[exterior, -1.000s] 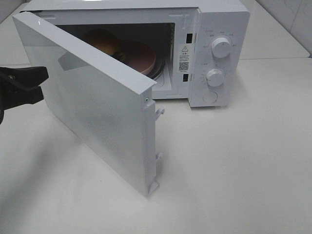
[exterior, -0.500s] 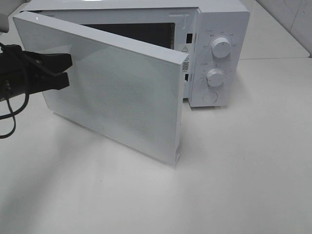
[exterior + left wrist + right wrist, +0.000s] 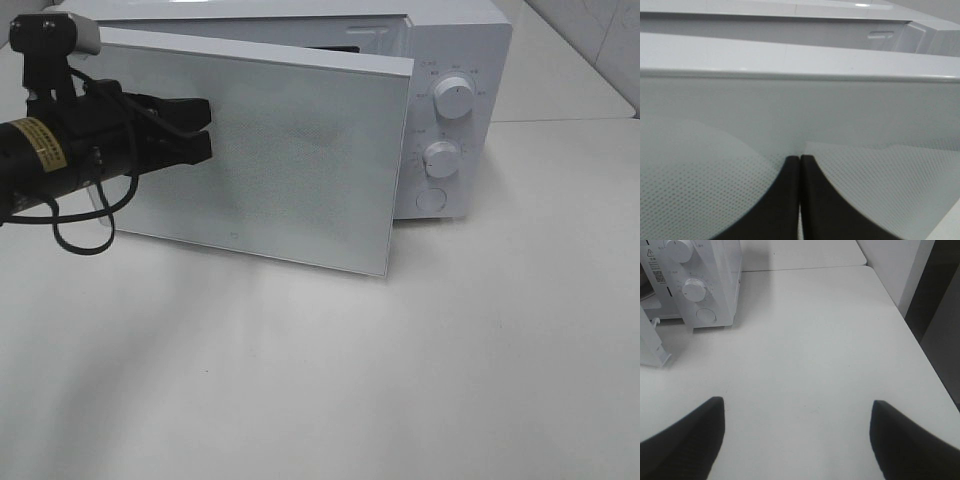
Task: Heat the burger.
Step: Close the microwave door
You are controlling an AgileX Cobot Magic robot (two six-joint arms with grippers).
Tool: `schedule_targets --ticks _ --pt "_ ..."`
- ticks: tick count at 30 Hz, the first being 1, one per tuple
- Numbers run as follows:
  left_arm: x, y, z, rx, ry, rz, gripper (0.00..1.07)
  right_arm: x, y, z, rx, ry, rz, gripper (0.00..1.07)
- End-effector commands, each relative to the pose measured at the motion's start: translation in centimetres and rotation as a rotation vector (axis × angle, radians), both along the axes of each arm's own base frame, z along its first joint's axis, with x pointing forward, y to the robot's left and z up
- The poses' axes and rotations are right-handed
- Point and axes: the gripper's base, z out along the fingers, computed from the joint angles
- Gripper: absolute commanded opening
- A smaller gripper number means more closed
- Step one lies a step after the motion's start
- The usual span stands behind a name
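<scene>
Black left gripper (image 3: 203, 130): jaws pressed together, empty, tips against white perforated microwave door (image 3: 300, 160) at door's 9 o'clock. Door nearly closed, screening cavity; burger not visible. Black right gripper (image 3: 796, 407): wide apart, empty, above white table (image 3: 815, 330).

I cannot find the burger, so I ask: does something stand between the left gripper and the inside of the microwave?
Yes. The microwave door, nearly closed, covers the opening; the shut left gripper touches its outer face. What lies behind it is hidden.
</scene>
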Motion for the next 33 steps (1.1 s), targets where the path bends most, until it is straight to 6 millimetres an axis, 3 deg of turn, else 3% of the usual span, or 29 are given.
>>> schedule_targets --ticks 1,11,29,33 --pt "1.0 -1.2 0.1 0.004 0.005 0.005 0.00 -0.4 0.0 0.1 0.000 -0.036 -0.008 0.76" --pt "3.3 -3.9 -0.2 0.005 0.004 -0.011 0.00 -0.4 0.0 0.1 0.000 -0.036 -0.008 0.76" --pt "6.2 -5.8 -0.1 -0.039 0.000 0.001 0.00 -0.4 0.0 0.1 0.000 -0.036 -0.008 0.76" --pt "6.6 -7.5 -0.3 -0.022 0.011 -0.024 0.00 -0.4 0.0 0.1 -0.001 -0.036 -0.008 0.76"
